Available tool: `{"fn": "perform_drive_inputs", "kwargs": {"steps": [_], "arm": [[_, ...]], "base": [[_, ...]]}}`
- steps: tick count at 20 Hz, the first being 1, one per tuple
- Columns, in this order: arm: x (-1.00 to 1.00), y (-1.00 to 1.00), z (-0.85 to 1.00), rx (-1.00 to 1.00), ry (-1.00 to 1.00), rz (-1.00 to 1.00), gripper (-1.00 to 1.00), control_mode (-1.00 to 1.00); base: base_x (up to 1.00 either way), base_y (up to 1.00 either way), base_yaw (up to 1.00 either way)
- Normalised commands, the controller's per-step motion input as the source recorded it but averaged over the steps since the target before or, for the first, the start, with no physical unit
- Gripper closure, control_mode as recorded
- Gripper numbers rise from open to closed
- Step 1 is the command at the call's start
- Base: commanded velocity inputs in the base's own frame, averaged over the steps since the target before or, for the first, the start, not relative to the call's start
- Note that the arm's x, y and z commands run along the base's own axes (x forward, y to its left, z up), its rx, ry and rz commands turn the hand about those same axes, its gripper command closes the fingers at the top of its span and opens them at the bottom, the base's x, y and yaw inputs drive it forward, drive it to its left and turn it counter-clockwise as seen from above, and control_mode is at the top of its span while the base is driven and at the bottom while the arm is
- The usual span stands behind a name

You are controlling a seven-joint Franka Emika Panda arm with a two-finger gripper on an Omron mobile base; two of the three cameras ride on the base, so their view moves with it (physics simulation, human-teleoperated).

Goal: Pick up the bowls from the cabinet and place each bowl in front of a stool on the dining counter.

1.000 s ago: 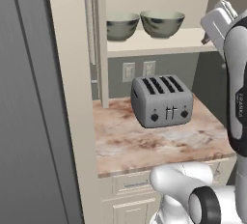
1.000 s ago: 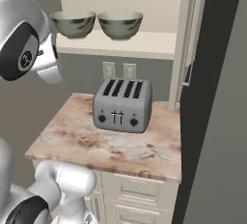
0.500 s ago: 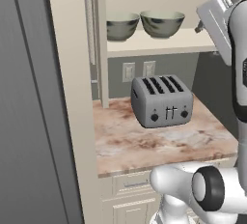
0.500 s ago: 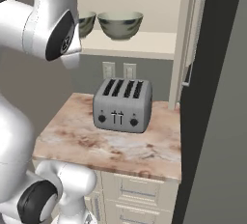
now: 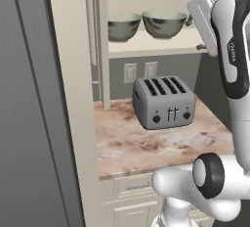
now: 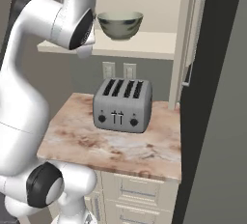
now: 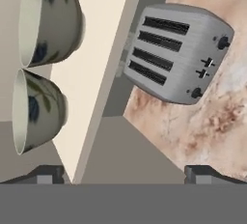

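Sitting side by side on the cream-beige wall cabinet shelf (image 5: 151,47), above the grey four-slot toaster (image 5: 163,102), the two glossy grey-green round bowls (image 5: 124,26) (image 5: 164,23) stand upright, mouths up, with no long axis. Likely rigid, slick, breakable; pinch a rim wall. The two-finger gripper (image 7: 123,175) has its jaws spread wide, holding nothing, near the shelf's end.

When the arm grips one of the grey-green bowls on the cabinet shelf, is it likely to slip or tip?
The nearer bowl looks glossy, so its curved wall may slip between fingers. It is deep with a narrow foot, so a sideways nudge might rock it. Its twin sits close beside it and could get bumped.
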Motion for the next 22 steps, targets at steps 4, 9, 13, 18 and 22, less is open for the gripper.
{"fn": "perform_drive_inputs", "kwargs": {"steps": [4, 9, 13, 18, 22], "arm": [[0.62, -0.19, 0.0, 0.07, -0.02, -0.01, -1.0, -1.0], [0.4, -0.28, -0.02, 0.1, -0.1, 0.0, -1.0, -1.0], [0.47, -0.16, -0.02, 0.07, -0.07, 0.0, -1.0, -1.0], [0.69, 0.0, -0.03, 0.02, 0.0, 0.0, -1.0, -1.0], [0.54, 0.0, -0.04, 0.01, 0.0, 0.0, -1.0, -1.0]], "base": [[0.0, 0.0, 0.0], [0.0, 0.0, 0.0], [0.0, 0.0, 0.0], [0.0, 0.0, 0.0], [0.0, 0.0, 0.0]]}}
